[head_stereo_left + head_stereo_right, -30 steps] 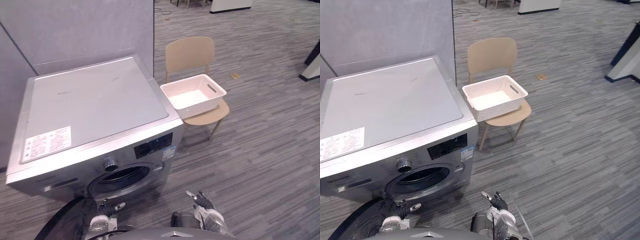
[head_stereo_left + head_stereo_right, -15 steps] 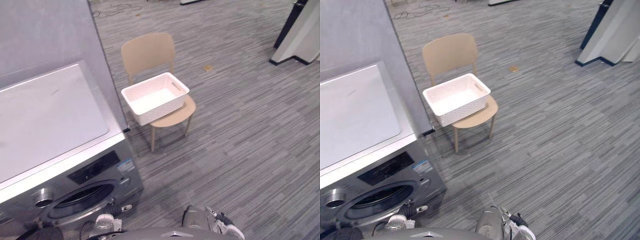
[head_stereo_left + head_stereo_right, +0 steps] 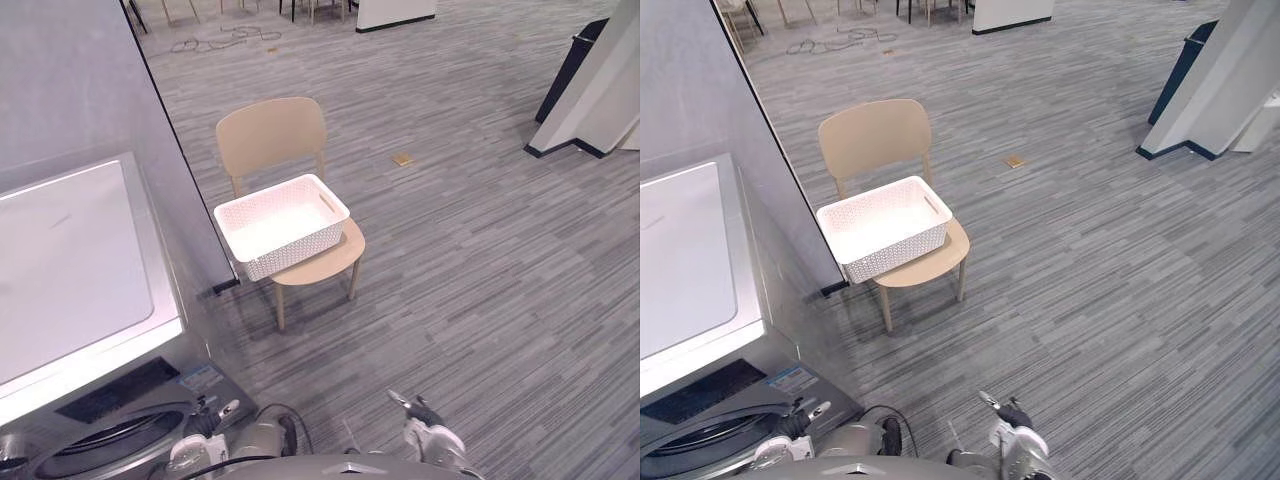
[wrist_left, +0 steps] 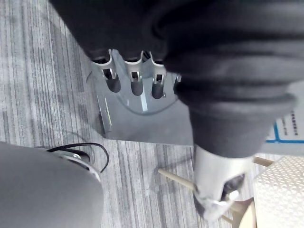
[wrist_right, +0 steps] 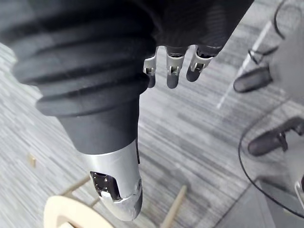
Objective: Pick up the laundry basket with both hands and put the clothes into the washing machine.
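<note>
Compared with half a second before, the whole scene has slid in both eye views, so we read the change as a camera move. The washing machine (image 3: 70, 270) now sits further to the view's left, with less of its front in view. The white laundry basket (image 3: 295, 250) lies nearer the middle and has stayed on the seat of the beige chair (image 3: 272, 135).

The basket is rectangular, with perforated walls and a slot handle in its short side. Its inside shows plain white. It rests across the seat with one corner overhanging toward the grey partition wall (image 3: 70, 90), just beside the machine and well apart from both hands. The chair stands on grey striped carpet (image 3: 480, 280).

The left hand (image 4: 135, 80) hangs low in front of the machine's lower front, and its fingers are relaxed and grasp nothing. In its wrist view we also see a corner of the basket. The right hand (image 5: 172, 71) hangs above the carpet, its fingers loosely released and its thumb straight, grasping nothing.
</note>
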Controlling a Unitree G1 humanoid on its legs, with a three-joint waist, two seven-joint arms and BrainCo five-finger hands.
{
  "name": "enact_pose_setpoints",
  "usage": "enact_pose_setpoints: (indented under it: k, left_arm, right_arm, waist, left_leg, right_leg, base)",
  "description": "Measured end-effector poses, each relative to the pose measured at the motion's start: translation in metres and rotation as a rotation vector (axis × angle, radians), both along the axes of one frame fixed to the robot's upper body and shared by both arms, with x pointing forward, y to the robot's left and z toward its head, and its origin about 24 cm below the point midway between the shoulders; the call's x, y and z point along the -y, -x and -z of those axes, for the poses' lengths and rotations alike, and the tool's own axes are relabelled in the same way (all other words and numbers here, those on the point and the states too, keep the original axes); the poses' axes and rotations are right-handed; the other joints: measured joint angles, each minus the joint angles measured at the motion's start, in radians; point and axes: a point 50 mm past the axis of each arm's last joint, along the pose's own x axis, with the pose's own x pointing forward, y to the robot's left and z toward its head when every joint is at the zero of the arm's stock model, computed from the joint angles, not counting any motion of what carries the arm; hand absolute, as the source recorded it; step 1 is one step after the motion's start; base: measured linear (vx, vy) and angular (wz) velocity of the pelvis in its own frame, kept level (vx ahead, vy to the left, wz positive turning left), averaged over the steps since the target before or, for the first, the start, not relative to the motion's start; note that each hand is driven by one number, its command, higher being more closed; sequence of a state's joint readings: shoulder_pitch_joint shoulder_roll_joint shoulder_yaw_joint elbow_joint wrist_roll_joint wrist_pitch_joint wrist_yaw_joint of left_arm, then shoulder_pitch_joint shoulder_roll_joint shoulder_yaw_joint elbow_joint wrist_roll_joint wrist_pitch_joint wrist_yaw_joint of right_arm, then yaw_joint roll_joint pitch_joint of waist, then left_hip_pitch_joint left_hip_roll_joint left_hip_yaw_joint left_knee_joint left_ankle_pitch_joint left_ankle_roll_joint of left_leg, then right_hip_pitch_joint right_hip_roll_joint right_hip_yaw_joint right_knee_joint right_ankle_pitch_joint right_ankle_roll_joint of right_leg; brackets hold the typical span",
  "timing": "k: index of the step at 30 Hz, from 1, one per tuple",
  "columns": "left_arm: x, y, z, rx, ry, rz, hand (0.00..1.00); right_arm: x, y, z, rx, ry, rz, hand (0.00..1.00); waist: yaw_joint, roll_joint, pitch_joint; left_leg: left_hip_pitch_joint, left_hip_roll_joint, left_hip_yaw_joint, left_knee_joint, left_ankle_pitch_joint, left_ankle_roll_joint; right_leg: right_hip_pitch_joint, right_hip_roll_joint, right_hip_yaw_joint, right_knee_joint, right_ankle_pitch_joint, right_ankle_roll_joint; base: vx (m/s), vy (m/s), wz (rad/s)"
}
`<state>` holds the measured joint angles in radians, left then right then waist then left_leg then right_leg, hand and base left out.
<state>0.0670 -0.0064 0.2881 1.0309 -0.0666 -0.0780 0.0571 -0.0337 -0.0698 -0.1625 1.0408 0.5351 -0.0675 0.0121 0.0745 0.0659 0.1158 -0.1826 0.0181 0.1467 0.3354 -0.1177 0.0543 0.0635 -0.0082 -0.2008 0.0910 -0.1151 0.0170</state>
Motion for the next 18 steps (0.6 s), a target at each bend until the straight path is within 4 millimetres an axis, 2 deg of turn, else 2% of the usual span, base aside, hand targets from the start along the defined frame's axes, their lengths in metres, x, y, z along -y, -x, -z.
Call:
enact_pose_setpoints:
  k: [1,2,4,5,6,8,10,12,14,15,16,17,18]
  left_arm:
    - [0.0,0.0,0.0,0.001,0.006,-0.019,0.0]
    - [0.001,0.002,0.001,-0.001,0.014,-0.044,0.0]
    - [-0.004,0.012,0.004,-0.055,0.017,-0.08,0.0]
    - [-0.005,0.02,0.005,-0.074,0.006,-0.047,0.0]
    - [-0.008,0.028,0.006,-0.099,-0.009,-0.021,0.0]
    - [-0.015,0.036,0.007,-0.134,-0.036,0.004,0.0]
    - [-0.017,0.038,0.007,-0.16,-0.071,0.063,0.0]
    - [-0.016,0.032,0.006,-0.15,-0.087,0.122,0.0]
    - [-0.015,0.029,0.005,-0.152,-0.105,0.139,0.0]
    - [-0.019,0.031,0.005,-0.163,-0.126,0.131,0.0]
    - [-0.033,0.038,0.003,-0.185,-0.165,0.118,0.0]
    - [-0.037,0.04,0.002,-0.186,-0.179,0.143,0.0]
    - [-0.037,0.041,0.002,-0.186,-0.183,0.149,0.0]
  right_arm:
    - [-0.003,0.0,0.0,0.001,-0.013,0.004,0.0]
    - [-0.012,0.001,0.002,-0.001,-0.031,-0.013,0.0]
    - [-0.021,0.005,0.003,-0.004,-0.051,-0.035,0.0]
    - [-0.023,0.005,0.002,0.009,-0.059,-0.038,0.0]
    - [-0.024,0.002,0.0,0.036,-0.067,-0.046,0.0]
    - [-0.02,0.003,-0.003,0.066,-0.058,-0.039,0.0]
    - [-0.008,0.006,-0.004,0.075,-0.033,-0.01,0.0]
    - [0.009,0.016,-0.003,0.054,-0.006,0.058,0.0]
    - [0.021,0.032,0.0,0.011,0.033,0.103,0.0]
    - [0.022,0.037,0.001,0.002,0.036,0.109,0.0]
    - [0.023,0.043,0.003,-0.02,0.035,0.111,0.0]
    - [0.022,0.048,0.006,-0.045,0.029,0.11,0.0]
    - [0.021,0.05,0.007,-0.055,0.026,0.111,0.0]
  waist:
    - [0.003,-0.001,0.003]
    - [0.017,-0.007,0.0]
    - [0.026,-0.014,-0.004]
    - [0.024,-0.017,-0.008]
    - [0.02,-0.026,-0.012]
    - [0.002,-0.041,-0.005]
    - [-0.026,-0.044,-0.003]
    - [-0.028,-0.043,-0.002]
    - [-0.028,-0.035,-0.001]
    - [-0.026,-0.029,0.001]
    - [-0.027,-0.043,-0.006]
    - [-0.028,-0.037,-0.005]
    - [-0.028,-0.04,-0.012]
  left_leg:
    - [0.008,-0.003,0.006,0.002,-0.007,0.002]
    - [0.043,-0.016,0.026,-0.016,-0.019,0.003]
    - [0.105,-0.053,0.031,-0.075,-0.041,0.012]
    - [0.145,-0.07,0.034,-0.102,-0.051,0.018]
    - [0.179,-0.085,0.03,-0.111,-0.063,0.018]
    - [0.229,-0.107,-0.02,-0.095,-0.081,0.01]
    - [0.239,-0.107,-0.099,-0.053,-0.093,0.011]
    - [0.238,-0.096,-0.171,-0.042,-0.097,0.001]
    - [0.25,-0.06,-0.24,-0.04,-0.113,-0.044]
    - [0.253,-0.046,-0.25,-0.038,-0.122,-0.059]
    - [0.263,-0.009,-0.267,-0.025,-0.148,-0.103]
    - [0.259,0.016,-0.28,-0.017,-0.168,-0.131]
    - [0.256,0.036,-0.289,-0.008,-0.183,-0.15]
  right_leg:
    - [0.007,-0.005,0.001,0.005,-0.001,0.011]
    - [0.012,-0.029,0.003,0.044,-0.032,0.022]
    - [-0.017,-0.076,0.017,0.205,-0.108,0.041]
    - [-0.104,-0.113,0.033,0.44,-0.139,0.062]
    - [-0.197,-0.146,0.058,0.701,-0.119,0.079]
    - [-0.282,-0.169,0.104,0.991,-0.07,0.094]
    - [-0.318,-0.183,0.118,1.065,-0.073,0.093]
    - [-0.359,-0.226,0.121,1.004,-0.096,0.063]
    - [-0.378,-0.288,0.188,0.784,-0.082,0.027]
    - [-0.37,-0.289,0.233,0.696,-0.071,0.016]
    - [-0.326,-0.279,0.354,0.474,-0.016,0.03]
    - [-0.305,-0.273,0.399,0.386,0.025,0.042]
    - [-0.302,-0.269,0.419,0.371,0.043,0.066]
  base:
    - [0.25,0.054,-0.04]
    - [0.22,0.071,-0.11]
    - [0.19,0.064,-0.09]
    - [0.23,0.033,0.07]
    - [0.19,0.024,0.18]
    - [0.31,-0.059,0.63]
    - [0.33,-0.16,1.32]
    - [0.24,-0.201,1.31]
    - [0.17,-0.274,0.83]
    - [0.18,-0.458,0.47]
    - [0.12,-0.443,0.26]
    - [0.11,-0.491,0.24]
    - [0.07,-0.478,0.24]
